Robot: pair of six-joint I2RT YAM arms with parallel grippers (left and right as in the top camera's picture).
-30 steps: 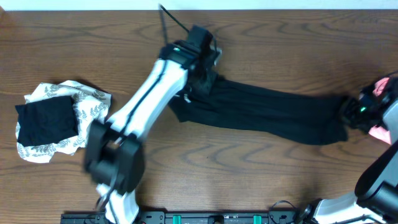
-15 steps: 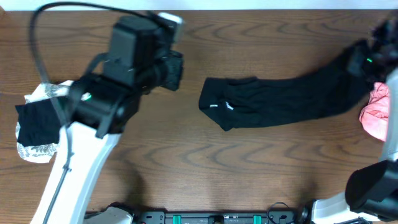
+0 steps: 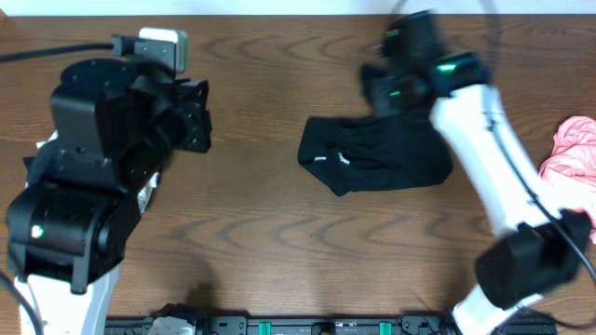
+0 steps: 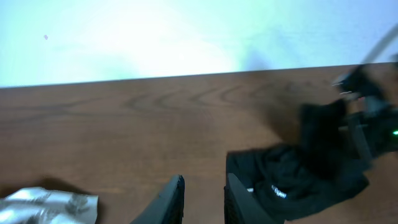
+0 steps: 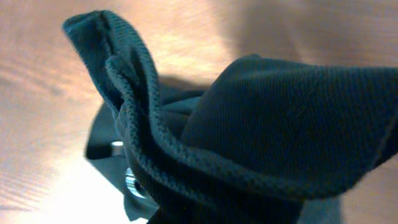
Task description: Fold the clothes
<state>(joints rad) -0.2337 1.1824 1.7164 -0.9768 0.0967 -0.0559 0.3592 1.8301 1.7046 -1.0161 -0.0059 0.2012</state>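
The black shirt (image 3: pixel 372 160) lies bunched at the table's middle, small white lettering showing near its left edge. My right gripper (image 3: pixel 399 91) hovers over the shirt's far side, shut on one end of the shirt. In the right wrist view that black fabric (image 5: pixel 280 124) drapes over the jaws and hides them. My left gripper (image 3: pixel 197 116) is raised well to the left of the shirt. Its fingers (image 4: pixel 171 198) stand a little apart with nothing between them, so it is open. The shirt (image 4: pixel 292 180) shows to their right.
A pink garment (image 3: pixel 573 154) lies at the right edge of the table. A white leaf-print piece (image 4: pixel 50 204) lies at the left, mostly under my left arm in the overhead view. Bare wooden table (image 3: pixel 279 242) runs along the front.
My right gripper has carried the shirt's right end leftward over the rest, shortening the long strip. My left arm let go, then pulled back left and upward.
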